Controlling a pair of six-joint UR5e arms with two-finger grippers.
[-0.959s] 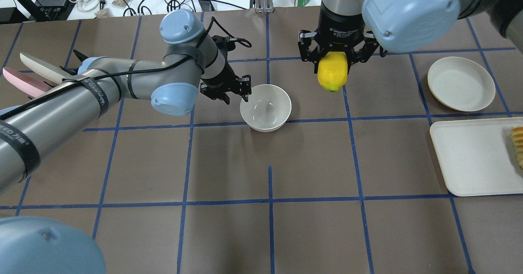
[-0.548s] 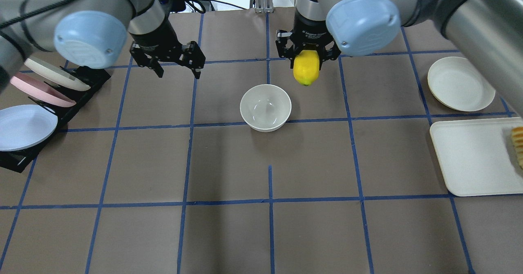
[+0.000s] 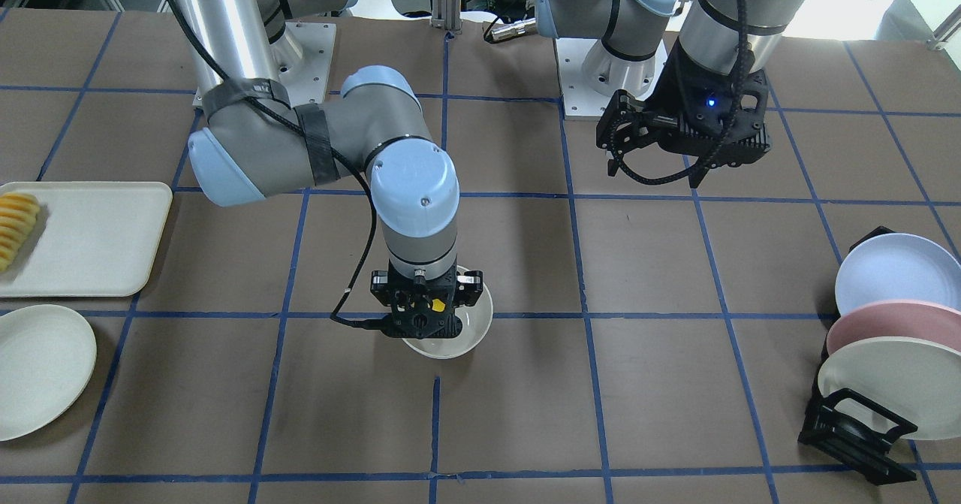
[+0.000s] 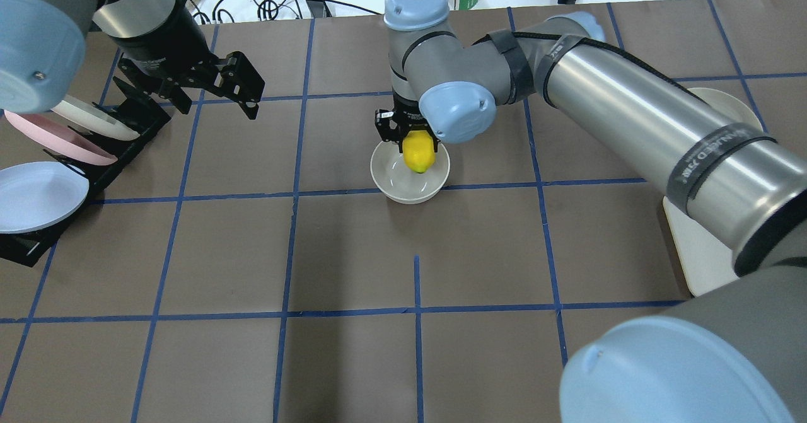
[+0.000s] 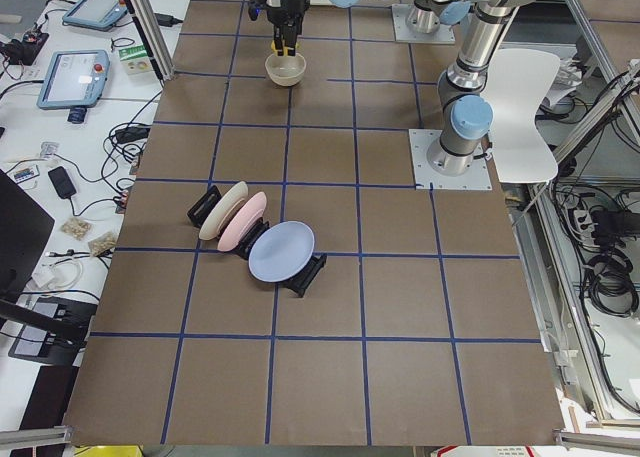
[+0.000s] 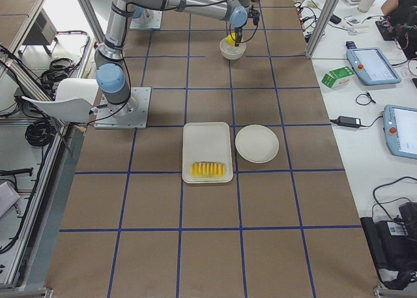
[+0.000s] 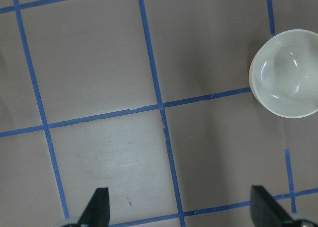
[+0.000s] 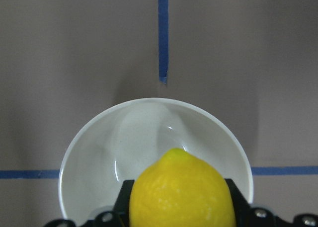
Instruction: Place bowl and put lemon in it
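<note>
My right end effector (image 4: 413,138) is closed around the lemon (image 4: 419,154), with the bowl (image 4: 403,193) just below; I should lower close to its bottom, then open gently.

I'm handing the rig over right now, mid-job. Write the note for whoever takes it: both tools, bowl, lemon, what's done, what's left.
Right tool: shut on the lemon, which is held sideways over the bowl.
Left tool: open and empty, raised off to the side by the plate rack.
Bowl: upright on the table near its centre, with nothing resting in it yet.
Done: bowl placed; lemon picked up and held above it.
Left: lower a little if needed, open the right tool so the lemon drops in, then lift clear.
</note>
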